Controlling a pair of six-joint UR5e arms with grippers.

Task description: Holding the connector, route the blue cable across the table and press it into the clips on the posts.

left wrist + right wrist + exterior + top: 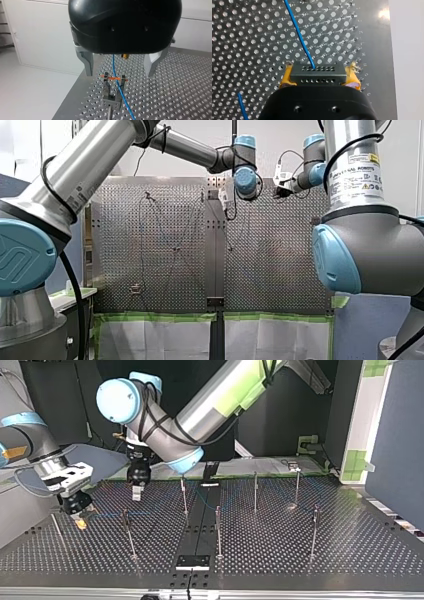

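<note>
Connector within right claw

My left arm and my right arm are shiny silver tubes with light blue round caps. Black cables wrap around them. The right one wears a white label with yellow signs. My right gripper has yellow pads.

Thin upright posts stand scattered over the tabletop, the blue cable strung among them, leaving wide open lanes between.
</note>
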